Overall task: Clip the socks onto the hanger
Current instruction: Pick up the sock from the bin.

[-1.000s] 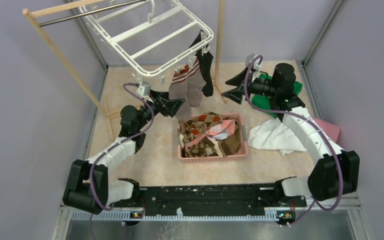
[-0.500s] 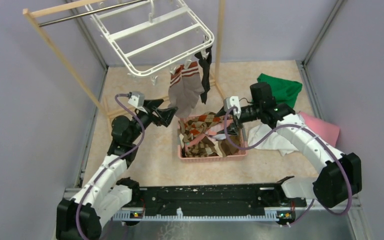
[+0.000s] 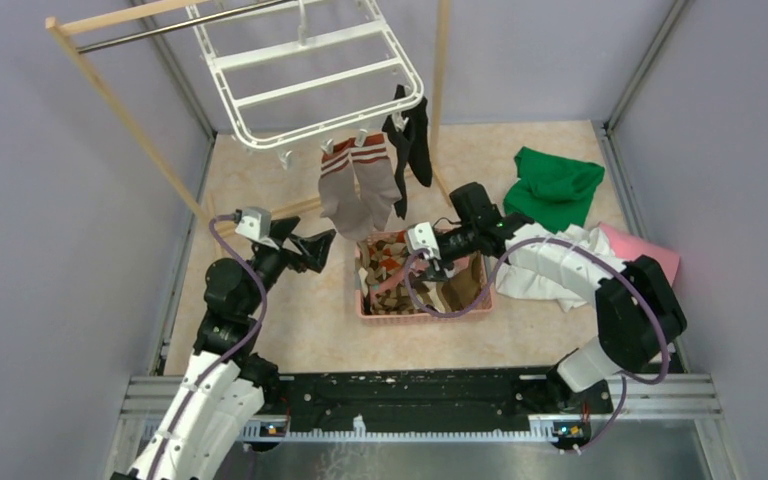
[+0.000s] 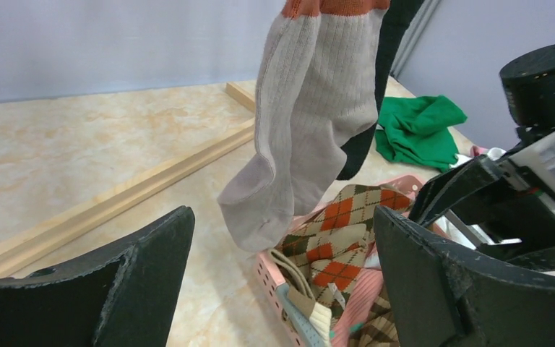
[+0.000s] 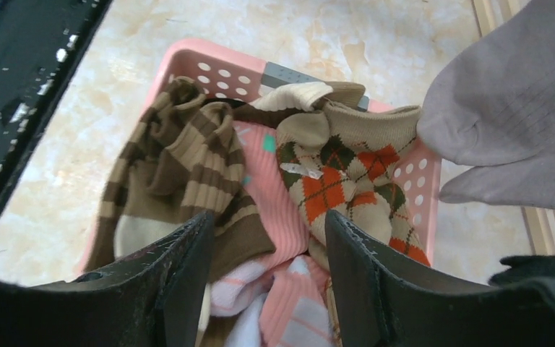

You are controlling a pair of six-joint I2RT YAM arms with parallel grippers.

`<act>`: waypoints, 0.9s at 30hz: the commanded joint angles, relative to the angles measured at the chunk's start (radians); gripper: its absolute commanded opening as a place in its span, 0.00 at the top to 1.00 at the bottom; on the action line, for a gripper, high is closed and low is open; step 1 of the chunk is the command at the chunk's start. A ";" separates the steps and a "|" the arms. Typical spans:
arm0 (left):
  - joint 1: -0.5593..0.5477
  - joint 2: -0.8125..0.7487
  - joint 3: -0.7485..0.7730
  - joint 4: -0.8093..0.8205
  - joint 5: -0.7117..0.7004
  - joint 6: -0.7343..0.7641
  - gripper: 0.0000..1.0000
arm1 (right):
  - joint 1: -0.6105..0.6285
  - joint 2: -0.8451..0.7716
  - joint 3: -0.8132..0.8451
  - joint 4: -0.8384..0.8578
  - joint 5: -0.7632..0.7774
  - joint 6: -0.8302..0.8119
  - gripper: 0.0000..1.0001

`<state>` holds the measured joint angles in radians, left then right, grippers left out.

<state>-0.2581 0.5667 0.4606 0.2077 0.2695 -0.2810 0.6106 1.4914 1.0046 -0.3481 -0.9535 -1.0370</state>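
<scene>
Grey socks (image 3: 353, 190) and black sock (image 3: 410, 135) clipped along hanger (image 3: 305, 90) near edge.
Left gripper (image 3: 322, 243) jaws wide, empty; right gripper (image 3: 438, 262) jaws parted, empty, over loose socks (image 5: 332, 181) in pink basket (image 3: 425, 315).

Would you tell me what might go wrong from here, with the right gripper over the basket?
1. The right gripper hangs open over overlapping socks in the basket; it may pinch two at once.
2. The grey socks on the hanger dangle close above the basket; the gripper, rising, could brush them and tug them off.
</scene>
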 commanded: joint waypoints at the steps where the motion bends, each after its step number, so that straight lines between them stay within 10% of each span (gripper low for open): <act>1: -0.004 -0.092 -0.025 -0.116 -0.074 0.030 0.01 | 0.025 0.059 0.079 0.076 0.072 -0.011 0.44; 18: -0.004 -0.275 -0.013 -0.332 -0.181 0.042 0.01 | 0.029 0.157 0.128 0.154 0.205 0.073 0.64; 27: -0.004 -0.320 0.013 -0.370 -0.137 -0.013 0.01 | 0.030 0.108 0.115 0.206 0.224 0.172 1.00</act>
<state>-0.2581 0.2798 0.4343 -0.1650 0.1104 -0.2646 0.6323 1.6478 1.0828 -0.2047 -0.7403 -0.9447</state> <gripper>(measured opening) 0.988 0.035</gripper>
